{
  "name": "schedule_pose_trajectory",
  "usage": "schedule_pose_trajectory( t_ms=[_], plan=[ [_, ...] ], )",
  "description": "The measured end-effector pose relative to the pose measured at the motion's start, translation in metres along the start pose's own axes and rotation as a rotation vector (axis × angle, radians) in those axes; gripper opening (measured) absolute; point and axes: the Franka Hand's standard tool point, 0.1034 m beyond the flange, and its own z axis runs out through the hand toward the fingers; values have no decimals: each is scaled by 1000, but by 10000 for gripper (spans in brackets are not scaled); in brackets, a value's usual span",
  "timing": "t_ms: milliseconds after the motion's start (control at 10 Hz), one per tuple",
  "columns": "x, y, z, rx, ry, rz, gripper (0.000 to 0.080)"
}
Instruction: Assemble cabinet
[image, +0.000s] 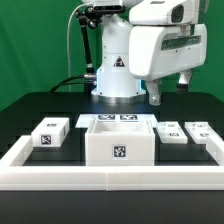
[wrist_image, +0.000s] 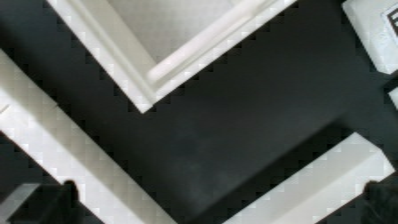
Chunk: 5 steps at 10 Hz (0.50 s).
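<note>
The cabinet (image: 118, 140) is a large white hollow box with a marker tag on its front face. It stands on the black table near the front rim, in the middle of the exterior view. My gripper (image: 170, 92) hangs well above the table, to the exterior view's right of the cabinet. It is open and holds nothing. In the wrist view the gripper (wrist_image: 214, 205) shows only as two dark fingertips (wrist_image: 43, 200) far apart at the picture's edge. Between them lie black table and white bars. The cabinet's corner shows at the top of the wrist view.
One small flat white tagged block (image: 48, 134) lies at the exterior view's left of the cabinet, two more (image: 171, 132) (image: 198, 131) at its right. The marker board (image: 113, 118) lies behind the cabinet. A low white rim (image: 110, 177) frames the table. White angled bars (wrist_image: 178, 60) cross the wrist view.
</note>
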Motion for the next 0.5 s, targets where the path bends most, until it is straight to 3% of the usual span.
schedule_pose_trajectory(
  t_ms=[500],
  plan=[
    [0,0,1,1,-1,0,797]
  ],
)
